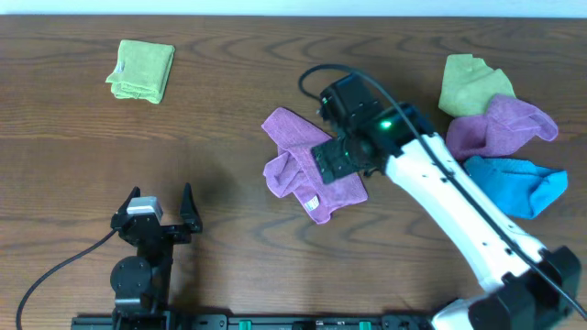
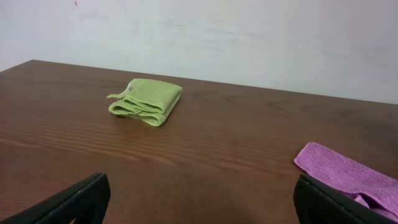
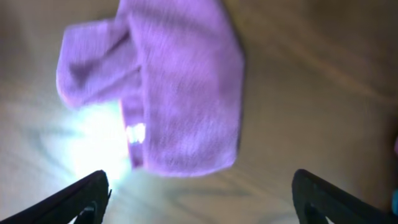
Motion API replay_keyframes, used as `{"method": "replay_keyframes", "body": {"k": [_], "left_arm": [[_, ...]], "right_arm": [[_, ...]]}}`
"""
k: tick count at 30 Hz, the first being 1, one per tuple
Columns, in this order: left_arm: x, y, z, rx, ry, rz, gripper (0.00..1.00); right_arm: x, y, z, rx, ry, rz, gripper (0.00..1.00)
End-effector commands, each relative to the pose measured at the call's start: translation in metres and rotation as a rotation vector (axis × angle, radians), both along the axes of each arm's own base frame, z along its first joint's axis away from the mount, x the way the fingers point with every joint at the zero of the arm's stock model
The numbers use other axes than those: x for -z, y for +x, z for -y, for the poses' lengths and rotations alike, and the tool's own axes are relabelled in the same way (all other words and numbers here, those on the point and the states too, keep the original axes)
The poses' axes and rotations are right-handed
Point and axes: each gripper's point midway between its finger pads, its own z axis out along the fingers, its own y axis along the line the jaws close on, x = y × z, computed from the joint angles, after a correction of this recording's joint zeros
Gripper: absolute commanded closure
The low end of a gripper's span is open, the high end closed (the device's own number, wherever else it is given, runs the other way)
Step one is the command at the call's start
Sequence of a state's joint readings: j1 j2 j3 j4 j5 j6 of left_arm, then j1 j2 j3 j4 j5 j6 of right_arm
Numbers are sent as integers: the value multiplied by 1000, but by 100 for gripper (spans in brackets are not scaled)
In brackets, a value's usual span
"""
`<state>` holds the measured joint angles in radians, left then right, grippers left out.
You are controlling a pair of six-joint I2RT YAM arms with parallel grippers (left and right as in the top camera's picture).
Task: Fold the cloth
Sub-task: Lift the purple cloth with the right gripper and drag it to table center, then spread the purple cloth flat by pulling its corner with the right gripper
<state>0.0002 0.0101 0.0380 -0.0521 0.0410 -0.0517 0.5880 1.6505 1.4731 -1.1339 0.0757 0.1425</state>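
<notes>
Overhead: the cloth [image 1: 292, 137] lies rumpled on the tabletop [image 1: 229, 257], just right of centre, partly doubled over itself. Its long axis runs from upper left to lower right, with the white tag [image 1: 313, 203] at the lower-right end. My right arm [image 1: 431, 183] hangs over its right side. My left fingers [image 1: 188, 203] sit at the lower left, spread and empty, well apart from the cloth.

Left wrist: one flat purple edge shows at the lower right, and a lime-green cloth [image 2: 148, 101] sits folded further off.

Right wrist: blurred, but my right fingers [image 3: 81, 196] stand wide apart in the bottom corners, holding nothing, with the cloth in the upper left and centre of the frame.

I judge it light, soft and limp — it will sag, not hold a crease. I'd pinch a free corner, one layer only.
</notes>
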Motion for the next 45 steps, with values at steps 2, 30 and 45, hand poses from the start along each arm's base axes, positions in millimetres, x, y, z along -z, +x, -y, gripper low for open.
{"method": "replay_keyframes", "body": {"k": [2, 30, 45], "left_arm": [[21, 0, -6, -31, 10, -52, 5], [21, 0, -6, -31, 10, -52, 4], [21, 0, -6, -31, 10, -52, 5]], "right_arm": [[14, -19, -20, -143, -82, -29, 10], [101, -45, -19, -355, -406, 51, 36], [116, -33, -22, -365, -378, 80, 67]]}}
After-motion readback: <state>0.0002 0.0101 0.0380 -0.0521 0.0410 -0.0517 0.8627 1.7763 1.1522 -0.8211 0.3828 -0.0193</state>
